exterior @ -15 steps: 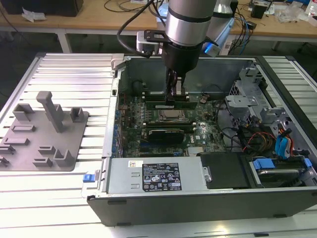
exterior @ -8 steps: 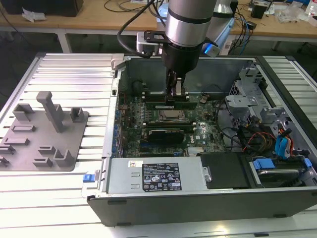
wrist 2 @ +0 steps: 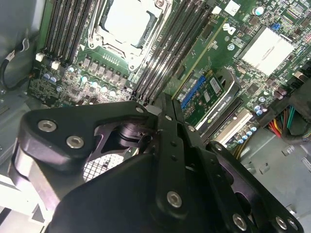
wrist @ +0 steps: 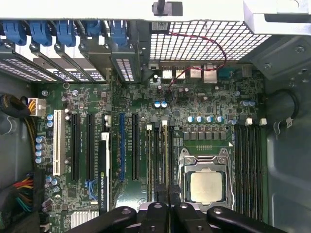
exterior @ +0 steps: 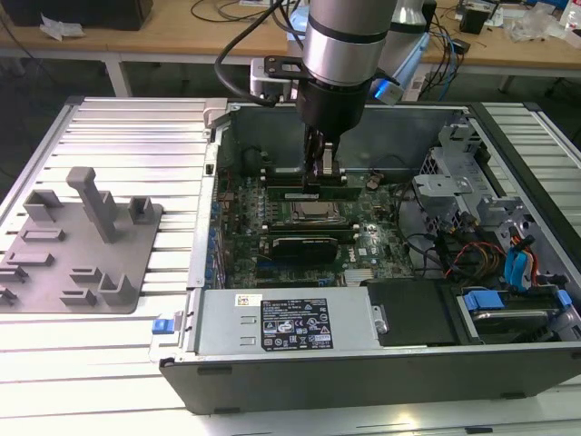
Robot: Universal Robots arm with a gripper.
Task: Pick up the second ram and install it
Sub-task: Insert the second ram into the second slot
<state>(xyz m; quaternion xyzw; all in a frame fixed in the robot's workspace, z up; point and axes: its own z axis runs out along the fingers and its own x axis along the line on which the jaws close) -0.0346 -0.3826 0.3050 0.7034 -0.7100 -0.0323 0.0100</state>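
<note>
The second ram (exterior: 295,193) is a thin green stick held level above the memory slots on the near side of the silver processor (exterior: 313,213), inside the open computer case. My gripper (exterior: 323,177) reaches straight down onto its middle. In the first wrist view the black fingers (wrist: 160,209) close around the stick's top edge (wrist: 166,150). In the second wrist view the ram's edge (wrist 2: 201,56) runs away from the gripper (wrist 2: 163,104) along the black slots. The gripper is shut on the stick.
A broad black card (exterior: 304,245) sits in a slot on the near side of the processor. The grey tray (exterior: 136,263) with its post (exterior: 95,204) lies at the exterior view's left. The power supply (exterior: 290,322) and cabled drive cage (exterior: 508,263) crowd the case.
</note>
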